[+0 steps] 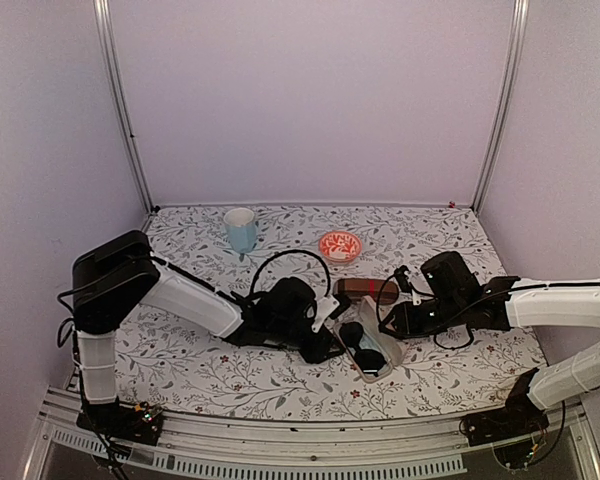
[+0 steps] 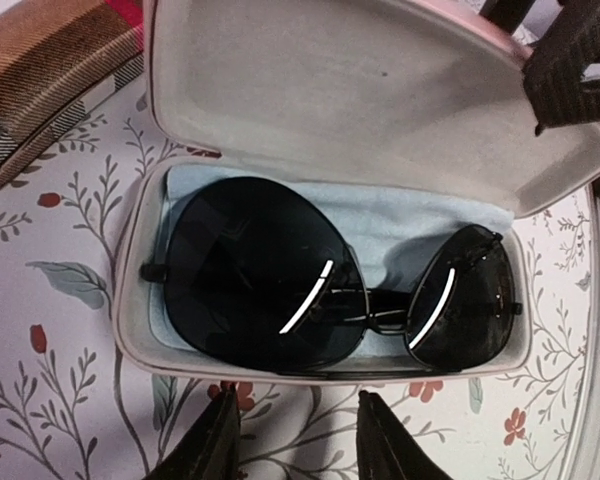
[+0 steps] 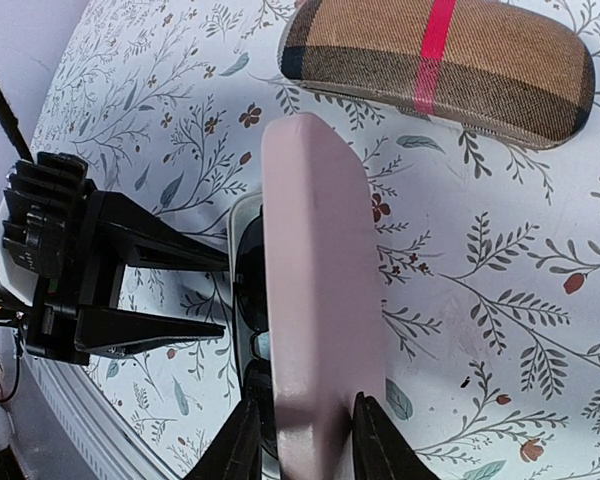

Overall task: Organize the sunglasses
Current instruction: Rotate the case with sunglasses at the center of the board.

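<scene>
The black sunglasses (image 2: 260,270) lie folded, lenses up, on a pale blue cloth inside the open pink case (image 2: 130,330). From above they show as a dark shape (image 1: 355,335) in the case (image 1: 376,368) between the two arms. My left gripper (image 2: 295,435) is open just left of the case's left rim, with only tablecloth between its fingers. My right gripper (image 3: 302,440) is closing on the raised pink lid (image 3: 315,270), one finger on each face near its end. The sunglasses (image 3: 250,300) show beside the lid.
The brown plaid case with a red band (image 1: 368,290) lies shut just behind the pink case, also seen as the brown case (image 3: 440,65) in the right wrist view. A light blue cup (image 1: 241,229) and a small red bowl (image 1: 340,245) stand farther back on the floral tablecloth.
</scene>
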Controlling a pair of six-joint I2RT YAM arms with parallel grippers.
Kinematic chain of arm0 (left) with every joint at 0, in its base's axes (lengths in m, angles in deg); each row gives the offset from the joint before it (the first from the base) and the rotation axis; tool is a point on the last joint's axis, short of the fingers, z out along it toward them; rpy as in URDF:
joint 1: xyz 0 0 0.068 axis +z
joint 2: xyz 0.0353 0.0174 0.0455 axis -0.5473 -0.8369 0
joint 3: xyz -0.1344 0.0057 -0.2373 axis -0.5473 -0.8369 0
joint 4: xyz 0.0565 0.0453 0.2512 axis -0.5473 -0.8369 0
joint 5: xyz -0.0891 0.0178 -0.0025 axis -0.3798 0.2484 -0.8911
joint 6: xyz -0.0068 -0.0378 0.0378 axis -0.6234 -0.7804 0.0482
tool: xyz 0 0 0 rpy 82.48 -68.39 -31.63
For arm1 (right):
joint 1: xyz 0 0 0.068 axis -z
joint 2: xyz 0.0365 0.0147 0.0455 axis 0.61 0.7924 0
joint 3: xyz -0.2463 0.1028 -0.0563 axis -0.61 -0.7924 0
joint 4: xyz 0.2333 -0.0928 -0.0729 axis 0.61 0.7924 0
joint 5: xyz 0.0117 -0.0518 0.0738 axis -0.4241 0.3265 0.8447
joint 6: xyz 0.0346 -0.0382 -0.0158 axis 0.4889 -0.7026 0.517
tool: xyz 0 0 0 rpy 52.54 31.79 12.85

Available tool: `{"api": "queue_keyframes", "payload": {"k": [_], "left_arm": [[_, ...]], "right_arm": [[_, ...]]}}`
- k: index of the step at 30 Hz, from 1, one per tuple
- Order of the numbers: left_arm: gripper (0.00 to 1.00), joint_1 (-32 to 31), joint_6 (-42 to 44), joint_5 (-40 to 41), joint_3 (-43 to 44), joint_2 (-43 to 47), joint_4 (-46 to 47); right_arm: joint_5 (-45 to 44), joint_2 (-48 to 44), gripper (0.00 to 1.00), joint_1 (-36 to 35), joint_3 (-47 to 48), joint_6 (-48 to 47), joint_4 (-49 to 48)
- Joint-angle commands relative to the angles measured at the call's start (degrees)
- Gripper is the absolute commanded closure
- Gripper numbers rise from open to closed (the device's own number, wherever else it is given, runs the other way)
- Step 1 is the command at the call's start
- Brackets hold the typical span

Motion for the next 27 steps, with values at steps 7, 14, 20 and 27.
{"api": "queue_keyframes", "payload": {"k": [7, 14, 20, 27], "left_arm": [[0.63, -2.1, 0.5, 1.3, 0.3, -4.5, -3.5], [0.66, -2.5, -0.5, 2.5, -0.3, -5.2, -2.0], [0.69, -2.6, -1.3, 3.1, -1.3, -5.0, -0.7], [0.7, -2.5, -2.0, 2.3, -2.4, -4.8, 1.1]], "right_arm": [[1.4, -0.1, 0.7, 0.3, 0.7, 1.1, -1.0], [1.9, 0.2, 0.73, -0.4, -0.1, 1.9, -2.6], [1.6, 1.6, 0.74, -2.2, 0.1, 2.9, -3.8], [1.2, 3.3, 0.75, -4.3, 0.0, 4.4, -5.3]]}}
